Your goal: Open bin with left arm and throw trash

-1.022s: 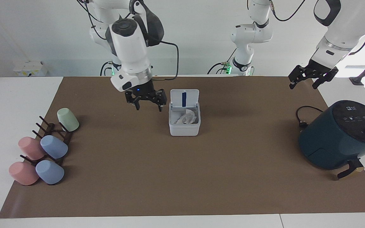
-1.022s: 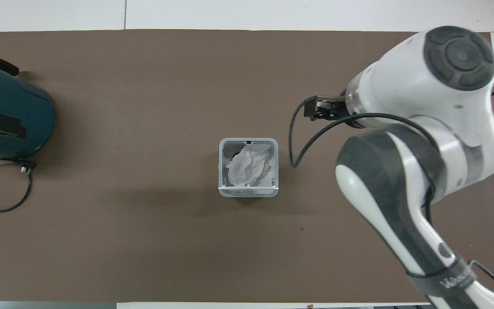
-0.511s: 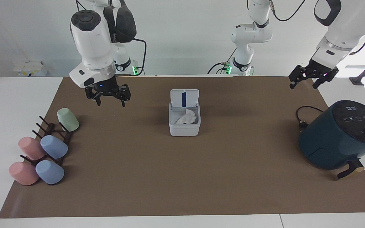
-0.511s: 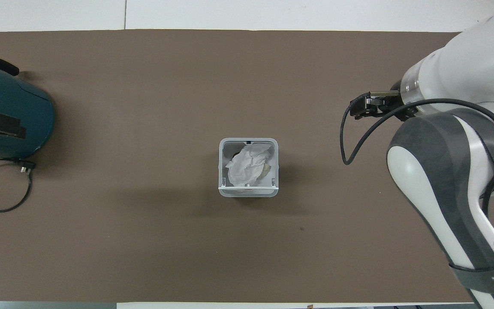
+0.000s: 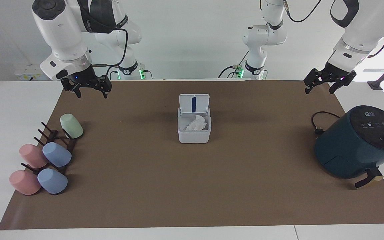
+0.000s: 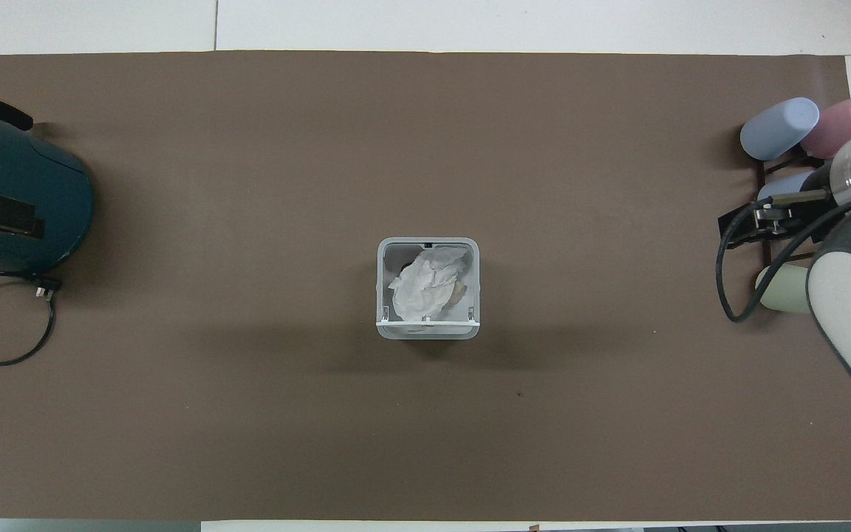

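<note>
White plastic, the bin [image 5: 194, 128] stands mid-mat with its lid [image 5: 194, 103] tipped up on the side nearer the robots, a blue stripe showing on the lid's underside. Inside lies the trash [image 6: 428, 284]: a crumpled white tissue on top, with a sliver of a yellow-brown lump just visible beside it. Both grippers are well apart from the bin. The right gripper [image 5: 89, 89] hangs in the air over the mat at the right arm's end of the table, its fingers spread and holding nothing. The left gripper [image 5: 324, 85] waits raised over the mat at the left arm's end, fingers spread too and empty. Farther from the robots, pastel cups [image 5: 57, 155] lie on a dark rack at the right arm's end, and a teal fryer [image 5: 355, 143] sits at the left arm's end with its black cord [image 5: 318, 123] looped beside it. White lettering on the right arm is too small to read; the fryer's panel markings likewise.
</note>
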Tool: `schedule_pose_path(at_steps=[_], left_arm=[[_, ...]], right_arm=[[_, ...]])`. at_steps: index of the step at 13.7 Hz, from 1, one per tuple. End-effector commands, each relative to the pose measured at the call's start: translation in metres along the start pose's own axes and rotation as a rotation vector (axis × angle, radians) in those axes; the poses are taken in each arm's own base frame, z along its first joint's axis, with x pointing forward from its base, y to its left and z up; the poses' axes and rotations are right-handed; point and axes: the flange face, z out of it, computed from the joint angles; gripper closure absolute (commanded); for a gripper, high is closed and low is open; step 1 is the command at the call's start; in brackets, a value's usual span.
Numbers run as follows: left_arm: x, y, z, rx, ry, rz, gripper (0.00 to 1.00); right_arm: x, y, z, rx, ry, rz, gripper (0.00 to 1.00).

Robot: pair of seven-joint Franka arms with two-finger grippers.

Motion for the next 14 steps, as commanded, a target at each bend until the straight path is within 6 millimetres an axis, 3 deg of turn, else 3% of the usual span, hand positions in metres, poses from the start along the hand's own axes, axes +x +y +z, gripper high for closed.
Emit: schedule_pose_path(at_steps=[1,3,14], left_arm=[[-0.003,-0.002,-0.002,0.022,0.009,0.01,0.0],[-0.002,-0.002,-0.002,0.023,0.012,0.01,0.0],[-0.002,-0.003,-0.003,0.023,0.015,0.012,0.0]], right_arm=[[-0.006,0.016,0.005,0.025,-0.007,0.015,0.0],[-0.01,0.028,0.007,0.038,-0.018,0.037,0.0],[-0.005,0.035,0.003,0.041,0.001,0.051,0.0]])
